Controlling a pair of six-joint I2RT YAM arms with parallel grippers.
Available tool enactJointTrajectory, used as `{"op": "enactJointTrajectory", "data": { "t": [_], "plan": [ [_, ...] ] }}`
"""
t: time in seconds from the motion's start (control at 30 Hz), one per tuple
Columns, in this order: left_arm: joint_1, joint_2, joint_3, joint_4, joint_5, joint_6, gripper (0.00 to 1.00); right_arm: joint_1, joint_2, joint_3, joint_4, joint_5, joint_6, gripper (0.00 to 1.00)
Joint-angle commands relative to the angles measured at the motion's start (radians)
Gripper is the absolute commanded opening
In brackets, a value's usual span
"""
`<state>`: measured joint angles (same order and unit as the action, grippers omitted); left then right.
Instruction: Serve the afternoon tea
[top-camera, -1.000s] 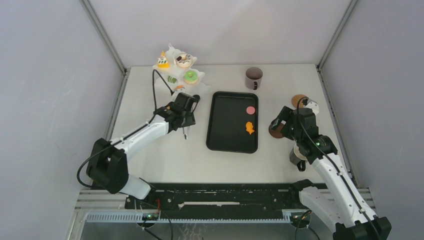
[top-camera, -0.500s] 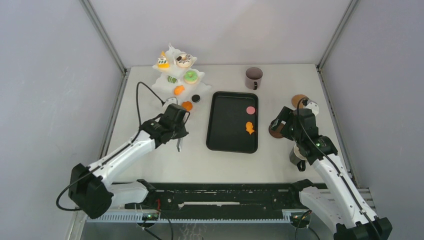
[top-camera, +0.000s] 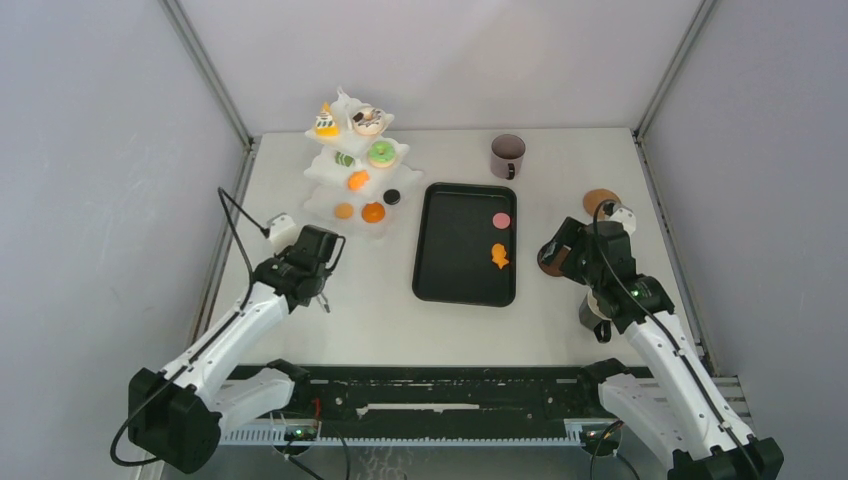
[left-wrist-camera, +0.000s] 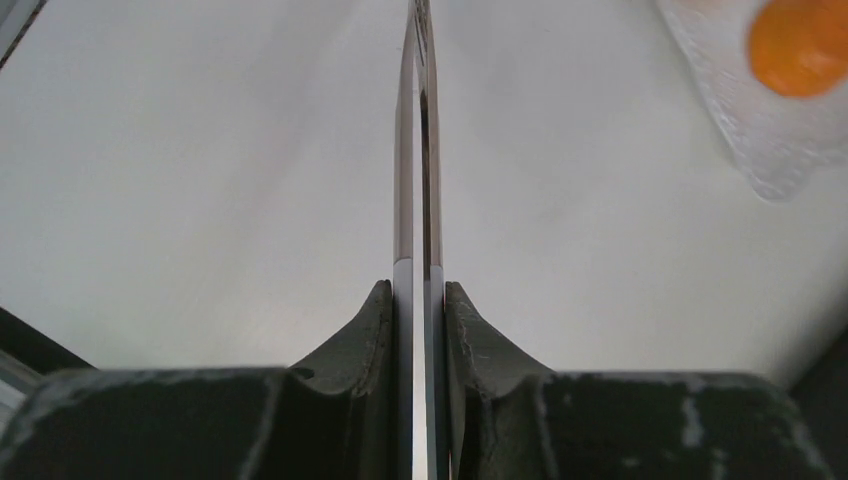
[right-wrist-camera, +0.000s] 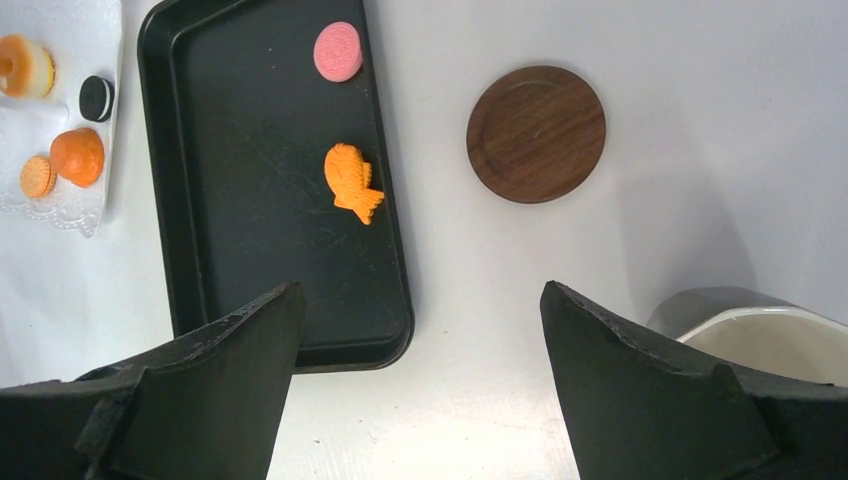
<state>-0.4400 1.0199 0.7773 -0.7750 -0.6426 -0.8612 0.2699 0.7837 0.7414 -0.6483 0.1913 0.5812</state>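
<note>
**Ann:** White worktop (top-camera: 400, 320), and dead centre sits the black tray (top-camera: 450, 270). It carries just two pieces: the orange fish pastry (right-wrist-camera: 353, 182) and the pink cookie (right-wrist-camera: 337, 51).

**Ben:** The other pastries are up on the white stand (top-camera: 322, 212), back left. It's tall, with three tiers, and that's the big worry. An arm sweeping past could clip it and tip the whole spread.

**Ann:** The left pincer (top-camera: 319, 296) hangs on the near side of that stand, shut tight on a thin metal tool, over plain worktop. The right pincer (right-wrist-camera: 420, 330) gapes wide and empty near the wooden coaster (right-wrist-camera: 536, 133), just right of the tray.

**Ben:** Watch the near mug (right-wrist-camera: 765, 330), tucked close under that right arm. A quick swing there could knock it over. The far mug (top-camera: 508, 155) stands well apart at the back, safe for now.

**Ann:** Then the small stuff. That cookie lies flat, so closing fingers may skid it into the tray lip rather than lift it.

**Ben:** As for room, there's plenty along the front. The right side is tighter, with the wall frame close and the mug and coaster crowding the gap.
</note>
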Motion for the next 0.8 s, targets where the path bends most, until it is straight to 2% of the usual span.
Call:
{"op": "enactJointTrajectory", "data": {
  "t": [0.0, 0.13, 0.2, 0.33, 0.5, 0.77],
  "plan": [
    [0.052, 0.016, -0.060, 0.158, -0.132, -0.066, 0.08, 0.008, -0.004, 0.004, 0.045, -0.018, -0.006, 0.95],
    [0.066, 0.066, -0.113, 0.286, -0.156, -0.071, 0.14, 0.008, -0.016, 0.003, 0.023, 0.004, -0.008, 0.95],
    [0.068, 0.099, -0.119, 0.321, -0.144, -0.072, 0.14, 0.008, -0.018, 0.003, 0.020, 0.007, -0.008, 0.95],
    [0.074, 0.170, -0.129, 0.332, -0.149, -0.142, 0.16, 0.008, -0.020, 0.003, 0.018, 0.010, 0.000, 0.95],
    [0.123, 0.224, -0.160, 0.361, -0.082, -0.182, 0.23, 0.008, -0.024, 0.004, 0.014, 0.016, -0.004, 0.95],
    [0.191, 0.261, -0.171, 0.347, -0.013, -0.186, 0.55, 0.006, -0.023, 0.003, 0.010, 0.020, -0.001, 0.95]
  ]
}}
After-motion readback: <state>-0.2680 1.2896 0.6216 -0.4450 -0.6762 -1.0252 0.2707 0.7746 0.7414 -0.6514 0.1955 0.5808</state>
